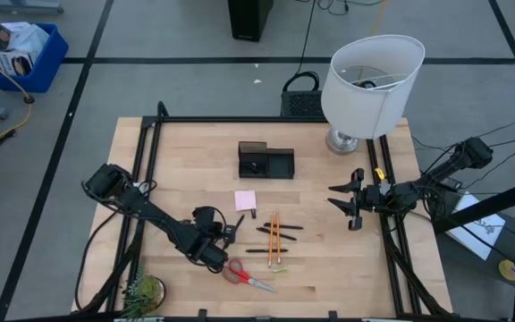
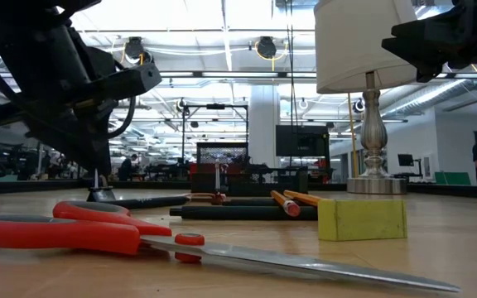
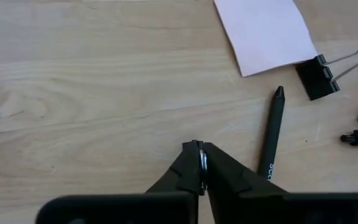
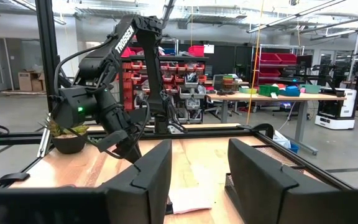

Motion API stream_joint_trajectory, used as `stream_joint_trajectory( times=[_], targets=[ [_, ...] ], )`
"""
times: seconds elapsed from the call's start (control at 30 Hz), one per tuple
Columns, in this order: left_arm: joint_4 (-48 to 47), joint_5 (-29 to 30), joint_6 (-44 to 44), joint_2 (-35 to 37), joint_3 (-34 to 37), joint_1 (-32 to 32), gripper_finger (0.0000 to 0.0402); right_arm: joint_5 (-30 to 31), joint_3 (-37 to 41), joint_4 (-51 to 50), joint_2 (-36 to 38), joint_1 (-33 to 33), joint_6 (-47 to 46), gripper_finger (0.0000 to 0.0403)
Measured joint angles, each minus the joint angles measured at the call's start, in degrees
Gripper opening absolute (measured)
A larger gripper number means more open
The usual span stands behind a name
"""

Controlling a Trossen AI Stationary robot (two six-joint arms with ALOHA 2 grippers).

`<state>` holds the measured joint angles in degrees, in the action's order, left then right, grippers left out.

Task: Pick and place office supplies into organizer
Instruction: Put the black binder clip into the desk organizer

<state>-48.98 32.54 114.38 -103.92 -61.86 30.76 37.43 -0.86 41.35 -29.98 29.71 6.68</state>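
Note:
My left gripper is down at the table's near left, shut on a small black clip that stands on the wood. Beside it lie a black pen, a pink sticky-note pad and another black binder clip. Red-handled scissors lie near the front edge, and two orange pencils and thin black pens at mid-table. The black organizer stands farther back. My right gripper hovers open at the table's right, touching nothing. My left gripper pinches the clip's thin shiny wire handle between its two fingertips. The fingers slant down onto it from the table's left side. The clip's dark body rests on the table below the fingers, with the wire standing upright.
A big white lamp stands at the back right. A small green plant sits at the front left corner. A small yellow-green block lies by the pencils. Black frame rails run along both table sides.

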Motion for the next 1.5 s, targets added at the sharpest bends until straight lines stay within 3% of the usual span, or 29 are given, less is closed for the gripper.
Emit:
stream_joint_trajectory(
  times=[0.3,0.47,0.7,0.9,1.3,1.5],
  targets=[
    [-0.58,2.61,-1.79,0.32,-0.01,0.0,0.0025,0.01,0.0,-0.01,0.0,0.0,0.0,0.0151],
    [-0.77,6.09,-5.95,1.71,-0.03,-0.95,0.0006,0.02,0.0,-0.01,0.0,0.0,0.02,0.0148],
    [0.7,7.79,-31.55,6.07,-0.05,-6.58,0.0018,0.0,0.02,-0.01,0.02,0.0,0.0,0.0152],
    [10.29,8.2,-52.96,9.29,-0.08,-10.18,0.0006,0.0,0.0,0.01,0.02,0.02,0.0,0.0149],
    [24.92,5.78,-75.86,10.02,-0.01,-21.82,0.0022,0.0,0.0,0.06,0.01,0.01,0.01,0.0151],
    [30.0,-3.89,-87.67,10.27,1.22,-29.77,0.0005,0.0,0.0,0.04,0.02,0.02,0.02,0.0149]
  ],
)
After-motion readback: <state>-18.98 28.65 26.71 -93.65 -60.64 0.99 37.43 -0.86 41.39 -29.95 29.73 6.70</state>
